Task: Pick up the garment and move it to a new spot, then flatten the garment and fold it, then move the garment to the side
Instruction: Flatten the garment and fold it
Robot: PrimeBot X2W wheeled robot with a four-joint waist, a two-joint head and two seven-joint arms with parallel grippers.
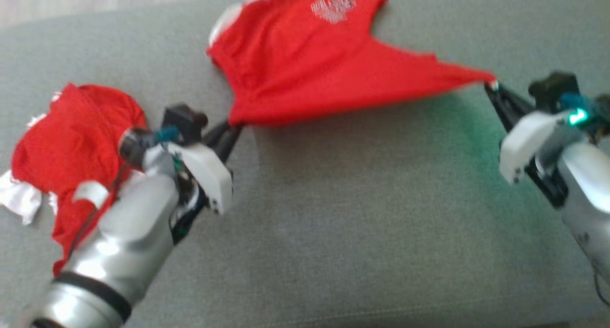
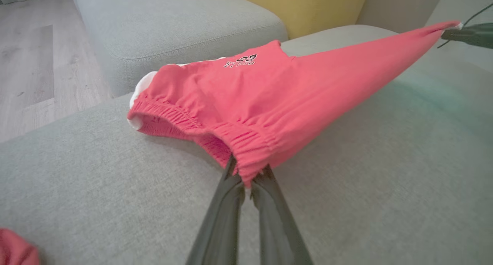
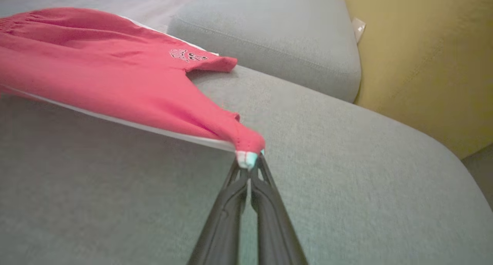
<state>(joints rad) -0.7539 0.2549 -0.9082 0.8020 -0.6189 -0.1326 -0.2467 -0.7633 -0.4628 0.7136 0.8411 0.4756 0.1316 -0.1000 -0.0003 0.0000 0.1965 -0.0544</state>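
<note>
Over the grey sofa (image 1: pixel 333 209), red garment (image 1: pixel 305 66) clamped between left jaws and right jaws, left tips under fabric.

Bare grey sofa seat (image 1: pixel 357 213) spreads open in front of the stretched red shorts (image 1: pixel 305 66); a crumpled red garment (image 1: pixel 71 137), possibly a second pair, crowds the left edge.

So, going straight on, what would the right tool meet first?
The red garment itself; the right tool is shut on its corner. Beyond, probably the grey seat cushion, though depth is unclear.
</note>
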